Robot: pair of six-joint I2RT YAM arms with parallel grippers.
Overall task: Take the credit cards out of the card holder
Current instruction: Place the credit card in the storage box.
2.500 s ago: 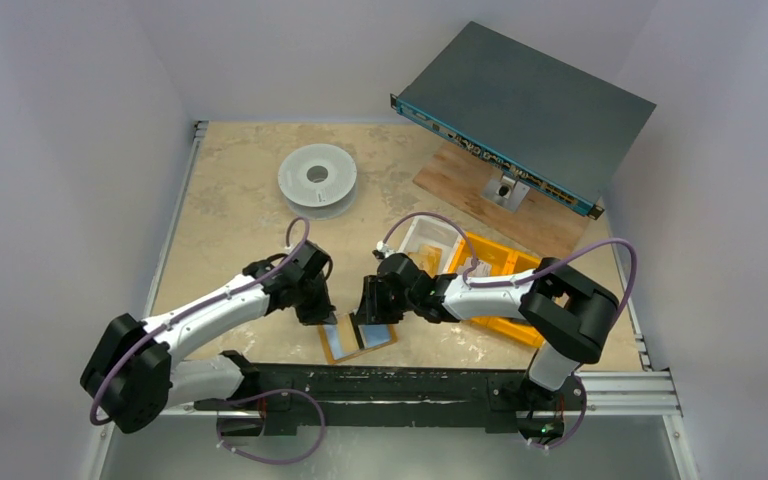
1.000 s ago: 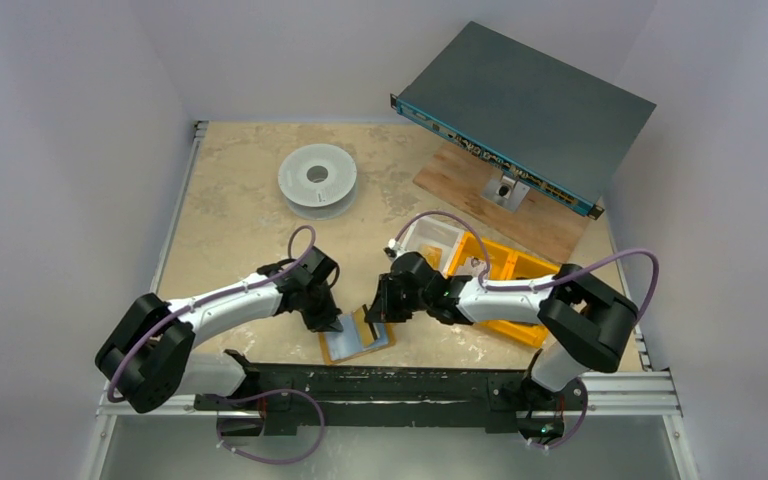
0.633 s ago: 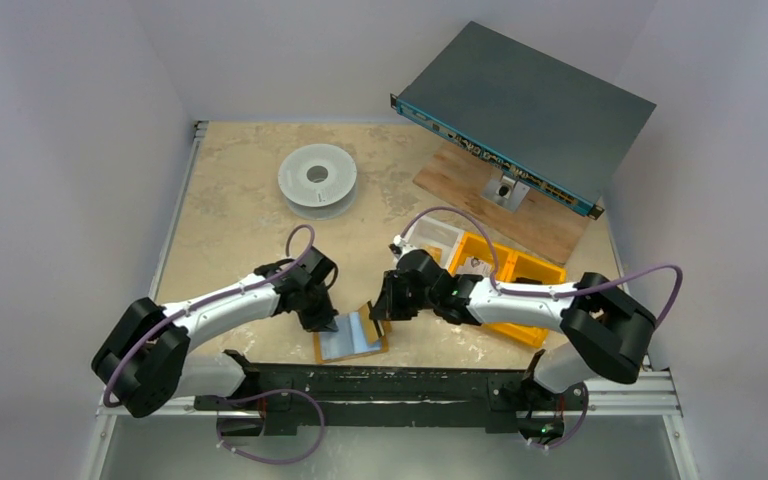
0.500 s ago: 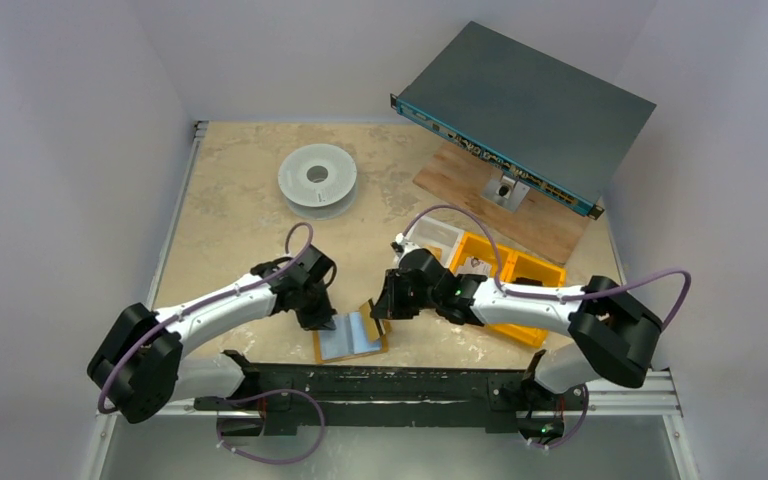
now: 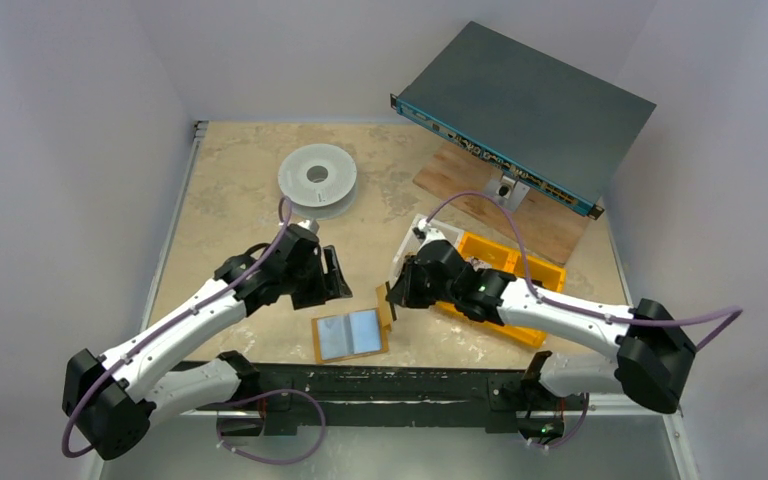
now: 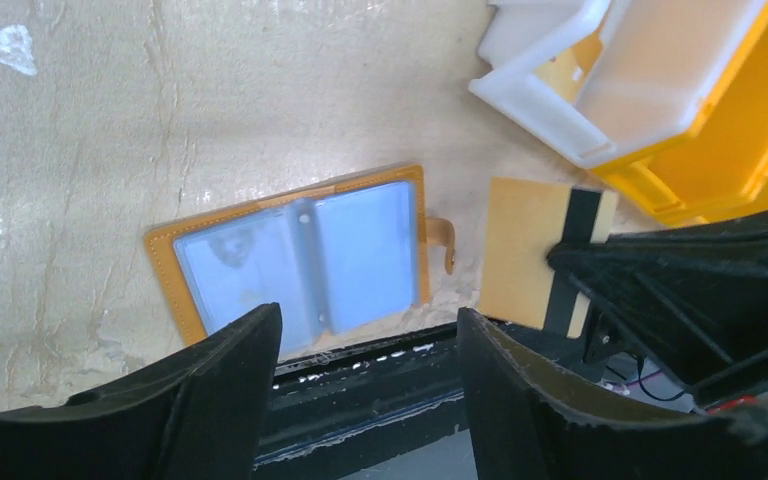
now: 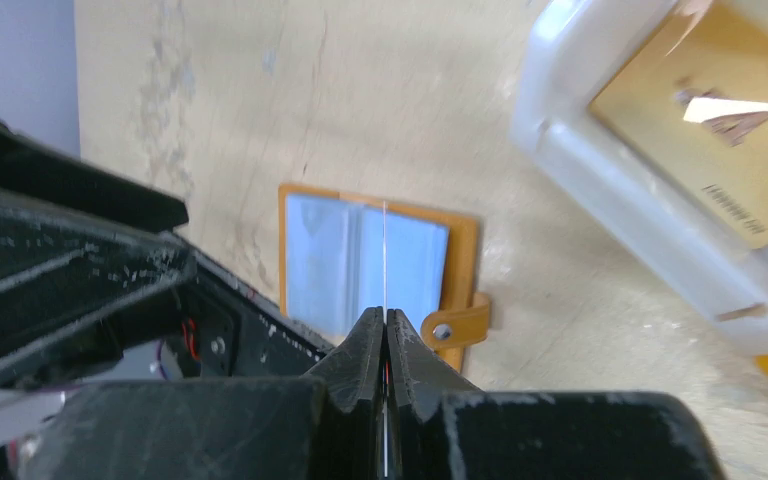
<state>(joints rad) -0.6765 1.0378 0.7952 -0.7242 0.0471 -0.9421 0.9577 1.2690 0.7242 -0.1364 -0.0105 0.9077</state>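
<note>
"Where is the small flat mustard-orange leather-like card holder (image 5: 350, 336)?"

"On the marbled beige worktop (image 5: 230, 190), close to its near edge and about halfway along. It lies open and flat with its clear bluish sleeves facing up. The strap tab with the snap sticks out on the right side."

"What is the right hand (image 5: 395, 295) doing?"

"Its two black fingers are pressed together on a thin tan card with a black stripe (image 6: 535, 255), gripping it at the striped end. The card hangs just beside the strap tab, apart from the holder. From the right wrist I only see it edge-on, as a fine line. I cannot tell whether it touches the worktop."

"And the left hand (image 5: 335, 275)?"

"It is spread wide with nothing between its fingers (image 6: 225, 385). It hovers on the far left side of the holder, clear of it."

"What else is on the worktop?"

"A small white plastic tray (image 5: 432, 238) sits against a bright orange plastic bin (image 5: 505, 268), right of the middle. A white round spool (image 5: 317, 178) stands toward the far left. A grey metal rack unit (image 5: 525, 105) stands over a wooden board (image 5: 485, 205) at the far right corner."
</note>
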